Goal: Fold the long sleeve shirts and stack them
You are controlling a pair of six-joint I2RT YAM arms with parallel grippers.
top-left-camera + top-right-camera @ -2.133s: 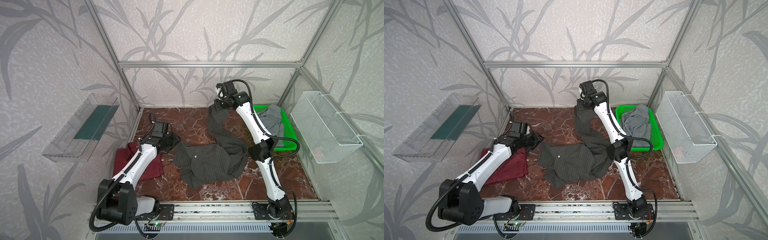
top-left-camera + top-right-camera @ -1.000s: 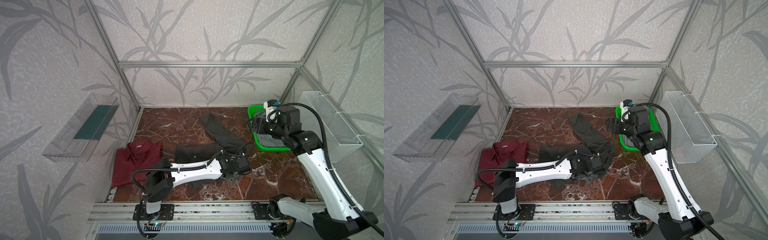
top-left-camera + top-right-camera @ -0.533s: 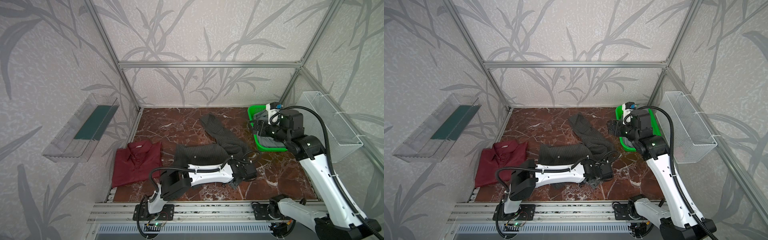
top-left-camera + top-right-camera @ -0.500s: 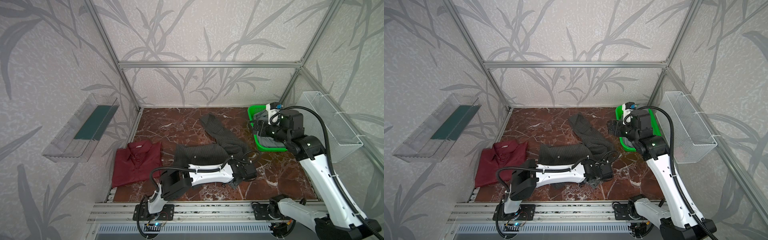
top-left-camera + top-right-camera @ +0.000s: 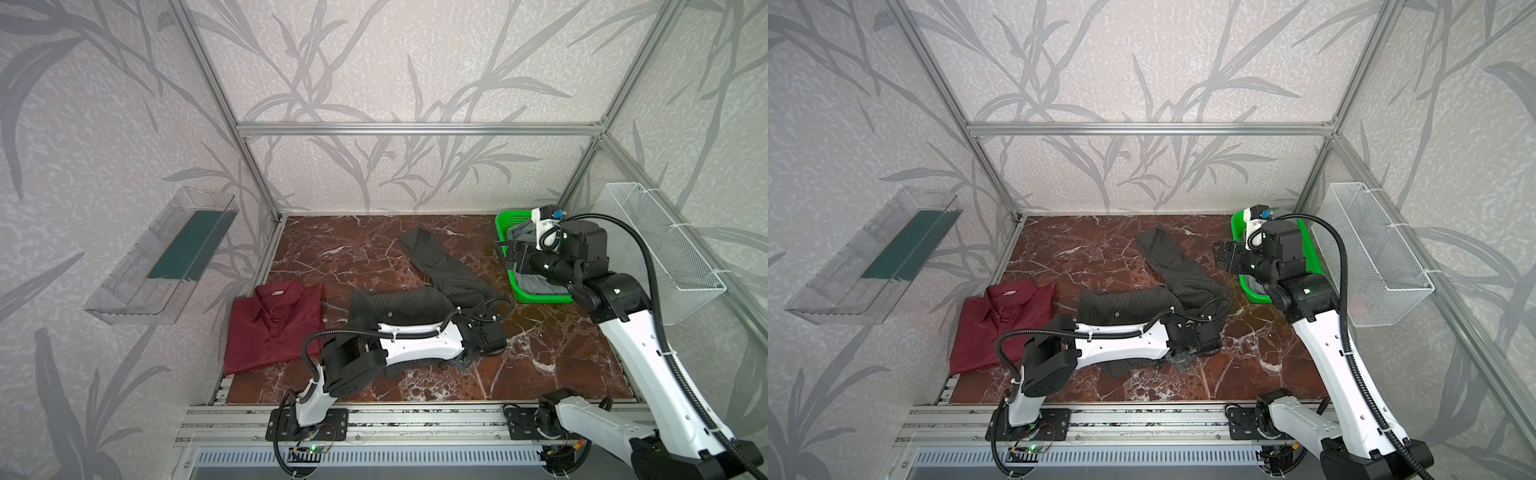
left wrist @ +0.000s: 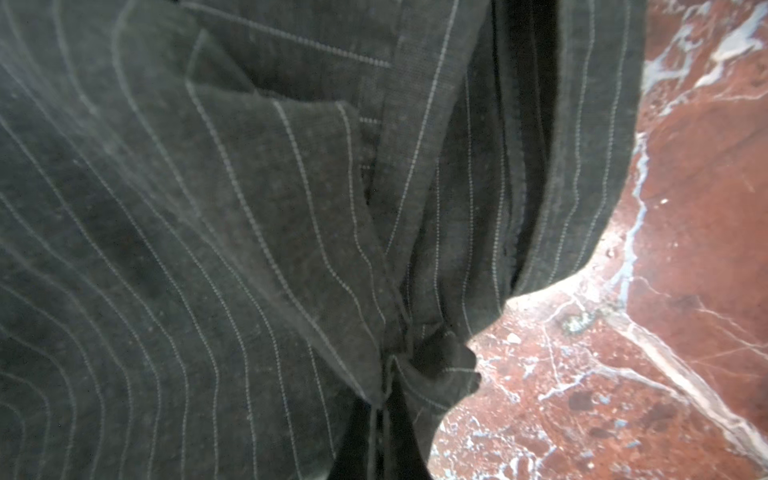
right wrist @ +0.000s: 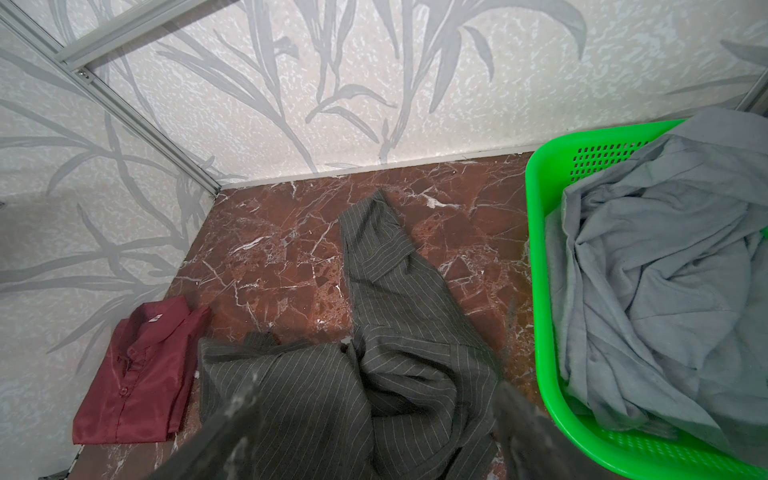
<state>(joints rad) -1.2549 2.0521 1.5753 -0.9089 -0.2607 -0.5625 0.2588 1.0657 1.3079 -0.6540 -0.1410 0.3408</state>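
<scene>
**Two shirts: one folded, one gripped**

Maroon shirt lies folded at the front-left corner of the bench. Charcoal pinstriped shirt sprawls mid-bench, sleeve toward the back edge; judged soft, light, saggy. Left gripper is pressed together, pinching its bunched front edge. Right gripper hangs spread by the green basket. Hem corners suit gripping.

Crumpled charcoal pinstriped shirt at centre, folded maroon shirt at left
</scene>
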